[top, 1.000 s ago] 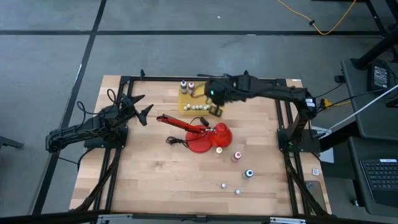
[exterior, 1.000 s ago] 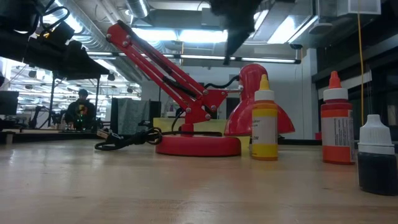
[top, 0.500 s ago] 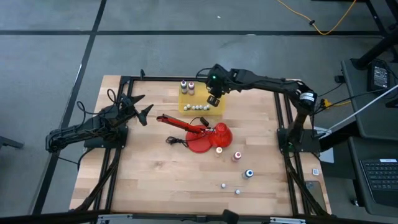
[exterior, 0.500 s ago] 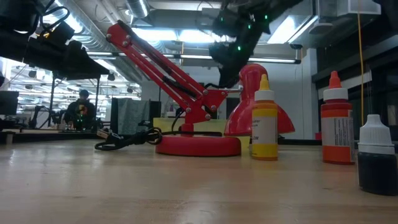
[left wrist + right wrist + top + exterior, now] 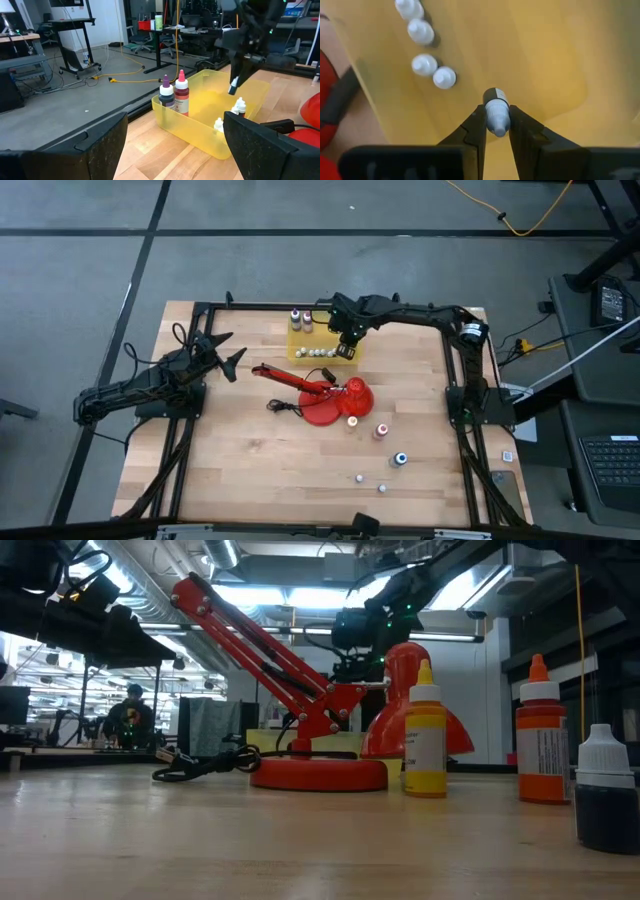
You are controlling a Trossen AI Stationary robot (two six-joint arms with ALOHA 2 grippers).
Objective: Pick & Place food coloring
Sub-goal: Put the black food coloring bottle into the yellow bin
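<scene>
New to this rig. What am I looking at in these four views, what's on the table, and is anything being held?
Two dark robot arms work at a wooden table. One camera looks straight down, one sits at table height, and one rides on each wrist. The right gripper is shut on a small dark bottle with a white cap, holding it over a yellow bin where other bottles already stand. The left gripper waits open at the table's left. Also on the table: a red desk lamp and loose food coloring bottles, yellow, orange-red and a dark one.
</scene>
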